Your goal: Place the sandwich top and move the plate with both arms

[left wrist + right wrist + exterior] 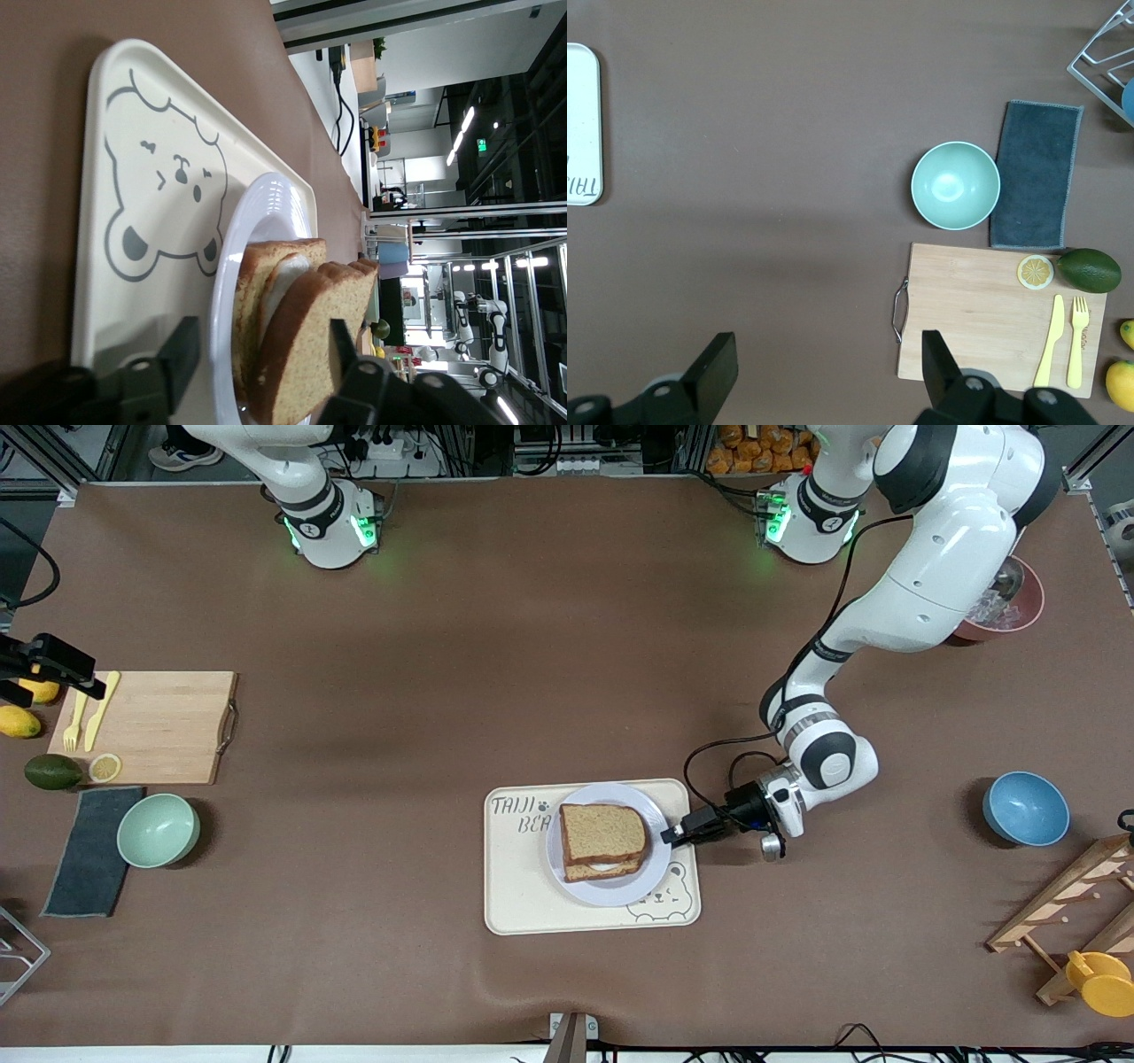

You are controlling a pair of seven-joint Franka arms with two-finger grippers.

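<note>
The sandwich top (602, 833) is laid on the plate (611, 893). The left gripper (675, 834), fingers apart, is placed at the plate's rim. The right gripper (824, 363), fingers apart, is held well away over the tabletop (532, 646).

- Left gripper (671, 835), jaws parted, crowds the plate (567, 872) rim at the tray (509, 903) edge toward the left arm's end.
- The plate rim toward the right arm's end has bare tray beside it.
- Open brown table (372, 691) lies between the tray and the cutting board (168, 726).

Brown sandwich top (601, 831) — stacked — on lavender plate (580, 887).
</note>
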